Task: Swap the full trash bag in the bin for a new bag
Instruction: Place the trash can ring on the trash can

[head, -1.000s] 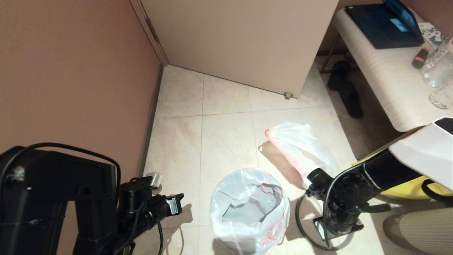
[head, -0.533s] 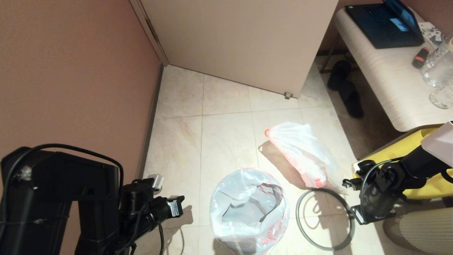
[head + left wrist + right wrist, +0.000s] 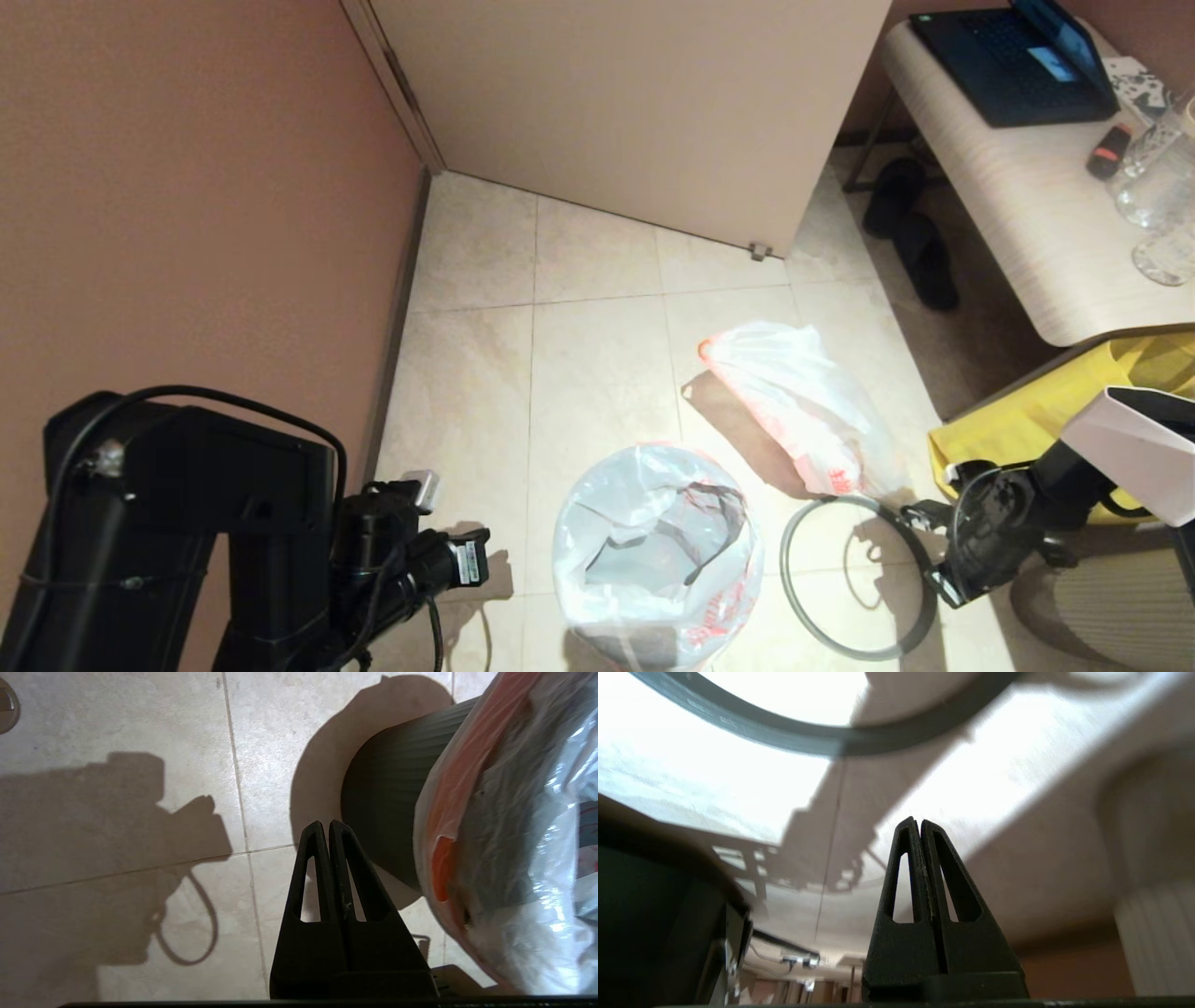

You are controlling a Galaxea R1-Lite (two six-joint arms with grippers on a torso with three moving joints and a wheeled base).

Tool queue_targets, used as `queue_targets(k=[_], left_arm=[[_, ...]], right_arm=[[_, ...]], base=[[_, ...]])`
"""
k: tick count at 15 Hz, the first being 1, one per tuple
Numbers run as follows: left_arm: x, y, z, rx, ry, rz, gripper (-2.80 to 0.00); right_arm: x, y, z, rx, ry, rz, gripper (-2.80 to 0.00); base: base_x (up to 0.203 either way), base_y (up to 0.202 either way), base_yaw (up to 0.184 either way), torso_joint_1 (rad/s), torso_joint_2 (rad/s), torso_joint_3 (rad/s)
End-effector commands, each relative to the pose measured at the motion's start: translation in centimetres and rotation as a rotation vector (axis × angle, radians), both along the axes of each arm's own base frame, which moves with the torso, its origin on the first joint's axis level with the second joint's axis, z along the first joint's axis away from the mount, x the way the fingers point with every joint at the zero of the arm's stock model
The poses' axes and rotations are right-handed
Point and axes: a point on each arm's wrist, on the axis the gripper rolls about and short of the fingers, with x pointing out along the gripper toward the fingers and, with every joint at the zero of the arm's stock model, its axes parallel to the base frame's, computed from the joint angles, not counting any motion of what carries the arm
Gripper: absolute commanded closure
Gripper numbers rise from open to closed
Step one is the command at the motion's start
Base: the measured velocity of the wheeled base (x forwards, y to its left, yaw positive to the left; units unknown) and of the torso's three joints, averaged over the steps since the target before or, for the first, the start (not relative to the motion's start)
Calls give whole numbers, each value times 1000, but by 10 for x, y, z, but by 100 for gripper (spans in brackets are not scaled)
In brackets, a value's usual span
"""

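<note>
The black bin [image 3: 607, 646] stands on the tile floor at the bottom centre, lined with the new bag [image 3: 653, 551], whose mouth gapes open and shows red line print. Its ribbed wall [image 3: 387, 812] and the bag [image 3: 514, 858] fill one side of the left wrist view. The full trash bag [image 3: 794, 392], white with a pink rim band, lies on the floor behind the bin to the right. The grey hoop [image 3: 785, 579] lies flat on the floor right of the bin. My left gripper [image 3: 325, 823] is shut and empty beside the bin. My right gripper [image 3: 917, 821] is shut and empty, low by the hoop [image 3: 808, 737].
A yellow tote [image 3: 1027, 420] sits behind my right arm [image 3: 990, 532]. A bench [image 3: 1027, 233] at the right carries a laptop [image 3: 1018, 65] and glasses [image 3: 1153, 187]. Dark slippers [image 3: 920, 252] lie beneath it. A brown wall runs along the left, a door [image 3: 653, 112] behind.
My right arm has pulled back to the right and down, away from the floor bag, uncovering most of the hoop. The left arm has shifted slightly. Both grippers stay shut.
</note>
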Motion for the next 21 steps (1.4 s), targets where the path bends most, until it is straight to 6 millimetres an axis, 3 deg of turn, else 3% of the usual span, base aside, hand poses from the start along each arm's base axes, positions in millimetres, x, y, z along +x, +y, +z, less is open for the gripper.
queue_targets(k=[1,3,5,6,9,12,16,21], left_arm=[[0,-2,-3,19,-26,-14,0],[0,-3,-6,29,-22,-14,0],[0,-5,-8,36,-19,-12,0],[-1,-6,-8,37,-18,-14,0],[-2,-6,-8,40,-13,-16,0],[-2,-7,-8,42,-14,-15,0],[-2,-7,-8,44,-14,-11,0],[-2,-7,-8,44,-13,-13,0]], right_arm=[[-1,-8,-51,117,-40,46,0],[6,-14,-61,176,-152,73,0],[14,-16,-58,170,-178,53,0],[17,-17,-61,164,-182,25,-280],[29,-29,-86,135,-211,-12,-280],[45,-37,-93,76,-298,-25,-280],[58,-56,-81,52,-375,-54,-280],[34,-55,-56,72,-314,-71,-280]], base=[[0,0,0,0,0,0],[0,0,0,0,0,0],[0,0,0,0,0,0],[0,0,0,0,0,0],[0,0,0,0,0,0],[0,0,0,0,0,0],[0,0,0,0,0,0],[0,0,0,0,0,0]])
